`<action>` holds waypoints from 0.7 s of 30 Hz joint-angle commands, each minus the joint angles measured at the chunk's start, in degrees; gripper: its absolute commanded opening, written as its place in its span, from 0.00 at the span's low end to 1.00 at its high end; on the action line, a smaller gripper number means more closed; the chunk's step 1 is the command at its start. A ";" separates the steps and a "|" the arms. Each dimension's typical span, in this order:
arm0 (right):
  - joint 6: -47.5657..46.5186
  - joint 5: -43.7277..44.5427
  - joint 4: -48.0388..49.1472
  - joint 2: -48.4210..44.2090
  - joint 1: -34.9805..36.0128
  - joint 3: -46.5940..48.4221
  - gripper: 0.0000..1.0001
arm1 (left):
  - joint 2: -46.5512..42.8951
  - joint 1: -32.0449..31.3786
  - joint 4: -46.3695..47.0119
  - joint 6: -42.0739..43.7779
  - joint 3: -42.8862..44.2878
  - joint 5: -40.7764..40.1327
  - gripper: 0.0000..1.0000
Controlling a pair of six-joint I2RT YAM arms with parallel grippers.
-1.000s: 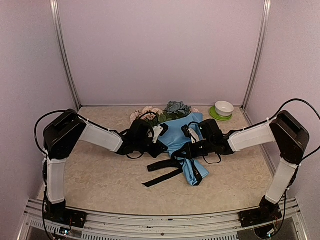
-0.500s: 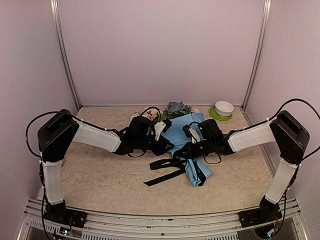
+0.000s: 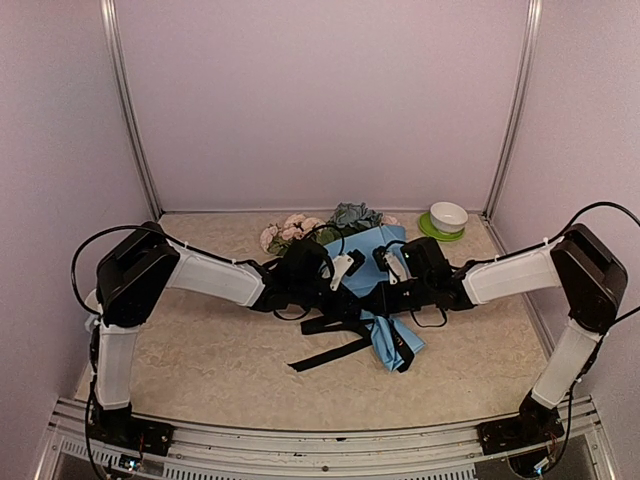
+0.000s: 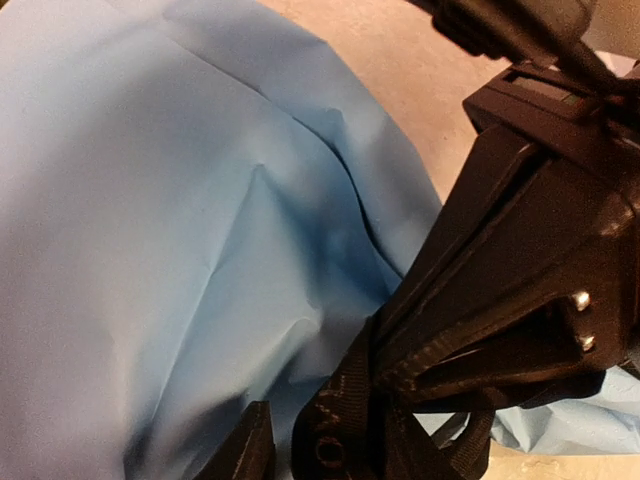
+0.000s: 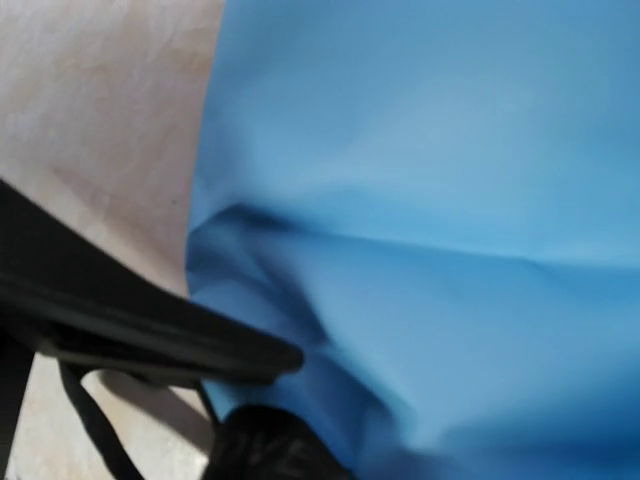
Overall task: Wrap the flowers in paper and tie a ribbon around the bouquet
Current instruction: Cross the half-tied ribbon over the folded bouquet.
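Note:
The bouquet (image 3: 372, 262) lies mid-table, a cone of light blue paper (image 4: 150, 230) with the pink and blue-grey flowers (image 3: 345, 217) sticking out at the far end. The black ribbon (image 3: 328, 350) crosses its narrow end and trails to the front left. My left gripper (image 3: 352, 273) is over the cone from the left. Its jaws stand open, a band of ribbon (image 4: 335, 425) lies loose between them, and one finger (image 4: 245, 450) is clear of it. My right gripper (image 3: 384, 291) meets it from the right, shut on the ribbon (image 5: 262, 450). The stems are hidden.
A white bowl (image 3: 449, 215) on a green plate (image 3: 433, 231) stands at the back right corner. Pale walls close in the back and both sides. A metal rail (image 3: 320, 440) runs along the near edge.
The left arm has swung right over the bouquet, close to the right gripper, and its jaws have opened. The ribbon's loose end has shifted slightly. The right gripper stays shut in place.

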 commanded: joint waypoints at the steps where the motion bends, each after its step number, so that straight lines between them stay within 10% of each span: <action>1: 0.75 0.78 -0.56 -0.61 -0.36 -1.10 0.00 | 1.40 0.05 -3.22 0.45 2.16 -3.50 0.32; 21: -1.25 2.99 -11.49 -2.24 0.61 1.43 0.00 | -1.35 2.20 3.05 -2.71 -2.29 2.98 0.57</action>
